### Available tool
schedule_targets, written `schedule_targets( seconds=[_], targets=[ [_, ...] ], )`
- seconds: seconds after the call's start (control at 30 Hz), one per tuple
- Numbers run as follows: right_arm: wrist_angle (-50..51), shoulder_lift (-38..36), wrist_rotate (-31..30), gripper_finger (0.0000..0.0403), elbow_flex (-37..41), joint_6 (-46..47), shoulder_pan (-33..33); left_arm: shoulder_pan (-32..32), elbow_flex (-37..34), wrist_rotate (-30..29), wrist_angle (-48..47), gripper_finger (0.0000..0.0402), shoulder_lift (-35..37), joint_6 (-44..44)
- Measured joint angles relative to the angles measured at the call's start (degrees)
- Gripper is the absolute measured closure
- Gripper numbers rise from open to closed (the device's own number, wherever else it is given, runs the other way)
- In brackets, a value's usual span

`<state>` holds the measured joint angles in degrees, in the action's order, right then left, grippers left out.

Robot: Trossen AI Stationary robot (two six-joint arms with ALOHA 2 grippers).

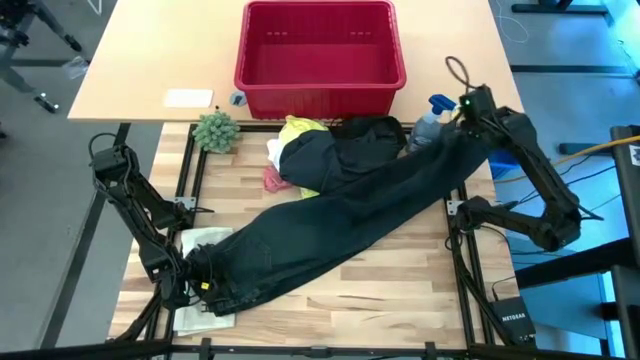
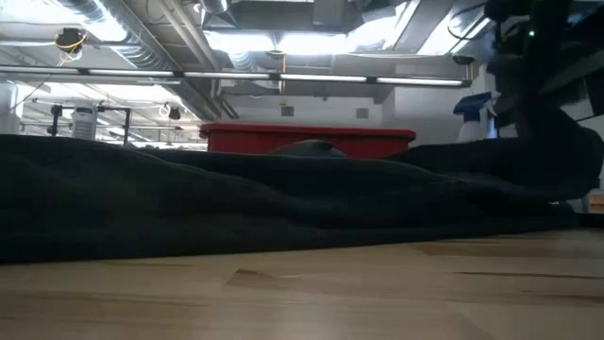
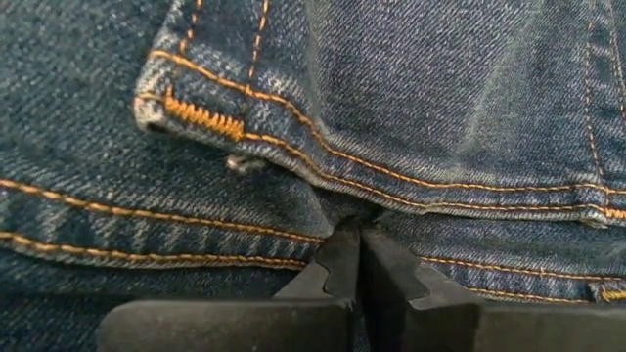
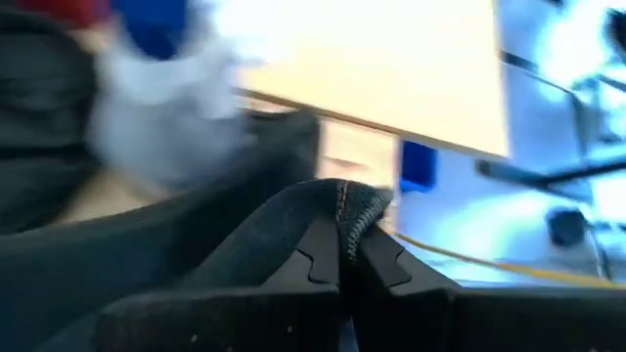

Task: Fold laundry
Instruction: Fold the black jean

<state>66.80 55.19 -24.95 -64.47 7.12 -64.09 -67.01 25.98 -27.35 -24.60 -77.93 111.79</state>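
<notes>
We saw the dark trousers (image 1: 340,215) stretched diagonally across the surface (image 1: 400,290), the left claw (image 1: 197,283) clamped on the waistband, the right claw (image 1: 462,112) pinching a leg end. Only a white cloth looked folded; the yellow T-shirt (image 1: 297,128) lay bunched by the red basket (image 1: 318,50). Bare wood remained nearer the front edge.

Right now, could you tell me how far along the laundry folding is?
Only a white cloth looks folded so far. In hand: the dark trousers are stretched across the table, the left gripper shut on the stitched end and the right gripper on the other. Left: the yellow T-shirt and pink cloth lie bunched by the red basket.
</notes>
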Motion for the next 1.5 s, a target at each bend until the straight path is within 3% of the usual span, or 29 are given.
schedule_targets(
  seconds=[0.17, 0.3, 0.6, 0.83, 0.9, 1.03, 1.17, 1.23, 1.37, 1.5],
  targets=[
    [-2.3, -0.2, 0.5, 0.0403, 0.1, 0.0, -8.4, 0.0, 0.0, 0.0, 0.0, 0.0402, 0.0, 0.1],
    [-2.1, -0.2, -3.8, 0.0386, 0.1, -1.3, -11.2, 0.0, 0.0, -0.1, 0.1, 0.0401, -0.1, 0.1],
    [-2.5, -0.2, 3.7, 0.0269, 0.1, 0.1, -10.9, 0.0, 0.0, -0.1, 0.0, 0.0401, -0.1, 0.1],
    [-1.8, -0.8, 4.4, 0.0194, 0.1, -2.1, -10.9, 0.0, 0.0, -0.1, -0.1, 0.0402, -0.1, 0.1],
    [-2.4, -2.4, 10.5, 0.0182, 0.1, -4.4, -11.0, 0.0, 0.0, -0.1, 0.0, 0.0401, -0.1, 0.1],
    [-3.7, -7.3, 31.0, 0.0174, 0.1, -7.4, -10.9, 0.2, 0.3, -0.3, 0.1, 0.0402, -0.1, 0.4],
    [-3.6, -13.0, 46.0, 0.0183, 0.1, -7.0, -10.3, 1.8, 4.4, -0.5, -6.3, 0.0402, 0.8, -1.7],
    [-3.7, -15.6, 49.2, 0.0190, 0.0, -4.7, -8.8, 2.9, 7.3, -1.1, -13.3, 0.0402, 1.9, -3.8],
    [-3.2, -19.7, 49.3, 0.0200, 0.0, -2.9, -5.8, 4.6, 12.7, -3.4, -25.5, 0.0402, 4.4, -5.9],
    [-1.3, -21.3, 49.6, 0.0198, 0.0, -2.8, -3.8, 5.6, 13.6, -1.7, -29.8, 0.0396, 6.0, -4.6]
  ],
)
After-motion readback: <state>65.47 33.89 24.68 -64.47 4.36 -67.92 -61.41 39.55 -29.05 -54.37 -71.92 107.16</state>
